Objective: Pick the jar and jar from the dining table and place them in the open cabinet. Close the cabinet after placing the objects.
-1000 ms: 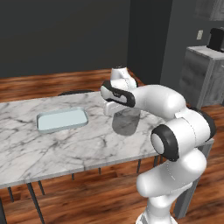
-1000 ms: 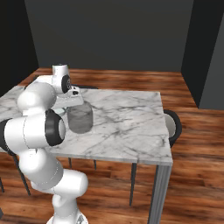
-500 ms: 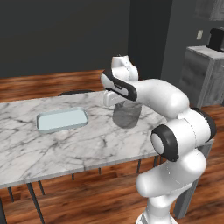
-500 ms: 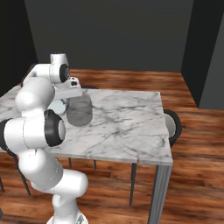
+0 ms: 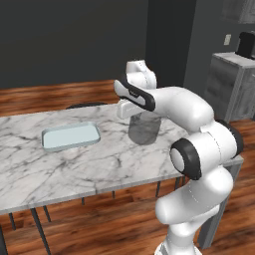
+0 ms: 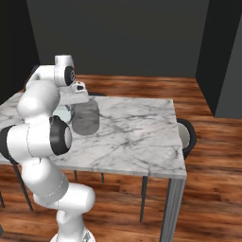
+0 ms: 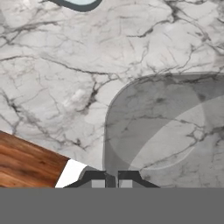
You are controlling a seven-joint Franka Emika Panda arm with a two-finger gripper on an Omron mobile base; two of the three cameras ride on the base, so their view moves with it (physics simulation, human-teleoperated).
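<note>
A translucent grey jar point(image 5: 145, 128) hangs upright just over the dining table point(image 5: 60, 169), nearer its near edge. My gripper point(image 5: 130, 116) comes down at the jar's left rim and is shut on the thin wall. From the right base the jar point(image 6: 85, 118) sits below the gripper point(image 6: 75, 105), above the marble top point(image 6: 137, 137). The hand view looks down into the jar point(image 7: 166, 127), with the gripper point(image 7: 111, 183) pinching its rim and the marble top point(image 7: 65, 65) below. The cabinet is in view from the left base.
A pale blue tray point(image 5: 70, 136) lies on the table left of the jar, and its edge point(image 7: 79, 4) shows from the hand. Dark chairs stand behind the table point(image 5: 84, 105) and at its right end point(image 6: 187, 134). The grey cabinet point(image 5: 231, 84) stands at the right.
The arm has risen a little, and the jar has come up off the marble with the gripper. The tray has not moved.
</note>
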